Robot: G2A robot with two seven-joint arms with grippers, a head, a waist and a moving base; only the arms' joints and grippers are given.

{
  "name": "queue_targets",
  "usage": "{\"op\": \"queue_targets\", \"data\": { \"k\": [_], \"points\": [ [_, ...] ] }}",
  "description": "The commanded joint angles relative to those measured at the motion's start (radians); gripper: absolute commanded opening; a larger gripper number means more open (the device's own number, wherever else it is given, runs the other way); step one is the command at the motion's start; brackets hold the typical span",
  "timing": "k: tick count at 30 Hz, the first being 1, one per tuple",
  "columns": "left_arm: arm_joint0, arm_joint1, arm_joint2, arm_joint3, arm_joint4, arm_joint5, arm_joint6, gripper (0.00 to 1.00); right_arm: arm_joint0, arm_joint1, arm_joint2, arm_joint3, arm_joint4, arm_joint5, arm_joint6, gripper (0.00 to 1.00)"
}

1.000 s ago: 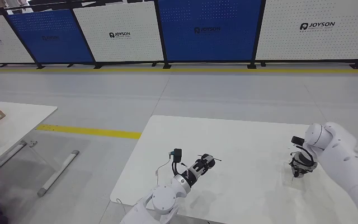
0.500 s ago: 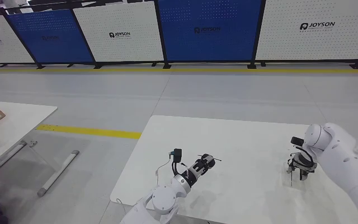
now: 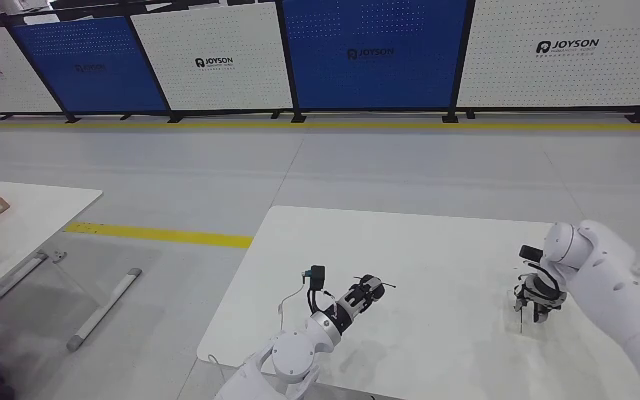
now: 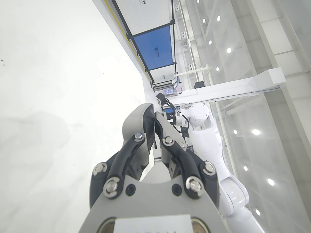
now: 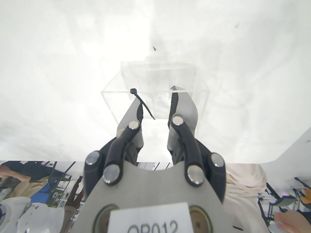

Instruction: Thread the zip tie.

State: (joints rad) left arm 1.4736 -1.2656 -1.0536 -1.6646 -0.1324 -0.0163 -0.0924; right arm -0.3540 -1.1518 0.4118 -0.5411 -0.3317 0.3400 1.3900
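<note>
The right pincer (image 5: 155, 95) is released, its jaws spread. Just inside one finger the zip tie (image 5: 142, 103) stands upright, head up, its tail seemingly down in the clear box (image 5: 116, 91). Thin, light and springy, it would likely bend if nudged, so mid-strap looks the safest hold. Well apart, the left pincer (image 3: 371, 290) is clenched, on what cannot be told.

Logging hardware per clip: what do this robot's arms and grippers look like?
The left arm and right arm are glossy white rounded shells with black wrist cables. Left gripper and right gripper: grey metal bodies, black linkages, silver bolts, ribbed black-lined jaws, white label.
</note>
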Motion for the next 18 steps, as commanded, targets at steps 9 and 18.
{"op": "queue_targets", "data": {
  "k": [9,18],
  "points": [
    [0.0,0.0,0.0,0.0,0.0,0.0,0.0,0.0,0.005,-0.007,-0.01,0.017,0.01,-0.003,0.0,0.18],
    [0.0,0.0,0.0,0.0,0.0,0.0,0.0,0.0,0.011,-0.014,-0.016,0.034,0.018,-0.009,0.0,0.0]
  ]
}}
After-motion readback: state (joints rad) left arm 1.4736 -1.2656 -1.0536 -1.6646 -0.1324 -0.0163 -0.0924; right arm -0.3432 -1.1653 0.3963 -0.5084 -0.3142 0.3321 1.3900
